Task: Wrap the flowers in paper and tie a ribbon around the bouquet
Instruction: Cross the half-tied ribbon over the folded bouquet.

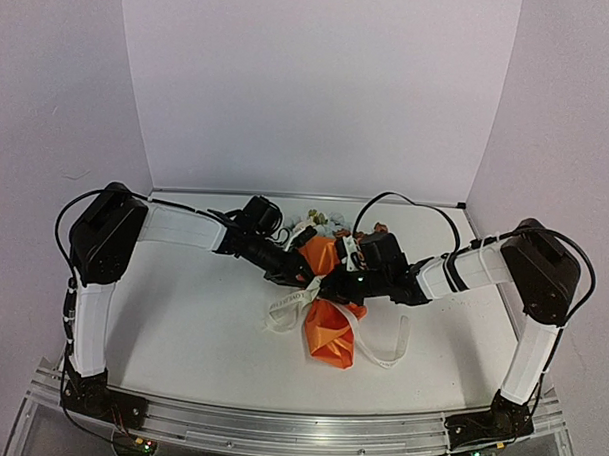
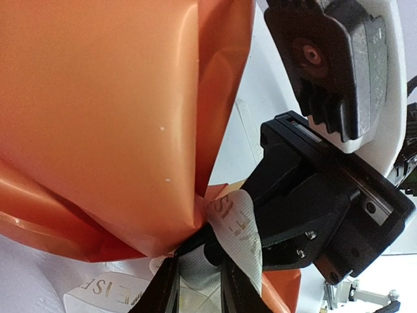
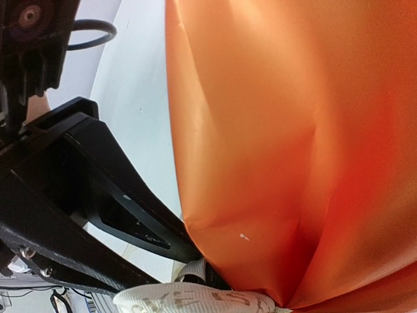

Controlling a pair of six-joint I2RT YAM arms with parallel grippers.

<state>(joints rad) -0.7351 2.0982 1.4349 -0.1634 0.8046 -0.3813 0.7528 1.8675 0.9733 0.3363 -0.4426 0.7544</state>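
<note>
An aluminium rail (image 1: 278, 427) carrying both arm bases runs along the near edge of the white counter (image 1: 191, 324). Beyond it the bouquet (image 1: 318, 257) lies mid-counter, its wide end turned toward the back wall, where the flowers (image 1: 320, 221) peep out in pale pink, cream and blue. The orange paper (image 1: 333, 339) is gathered to a narrow waist and flares again into a crumpled tail pointing toward the rail.

Both arms reach in and meet at that waist. The left hand (image 1: 301, 278) comes from the left, and its black fingers (image 2: 166, 290) are closed on a stretch of the ribbon (image 1: 287, 307) right beside the gathered paper, as the left wrist view shows. The right hand (image 1: 332, 286) comes from the right and is clenched tight, nearly touching the left. Whether it has ribbon pinched between its fingers cannot be told.

The cream, lettered ribbon spills off the waist onto the counter. A short loop lies to the left, and a longer strand trails right and toward the rail. In the right wrist view, glossy orange paper fills most of the frame, with a band of ribbon along the bottom edge.
</note>
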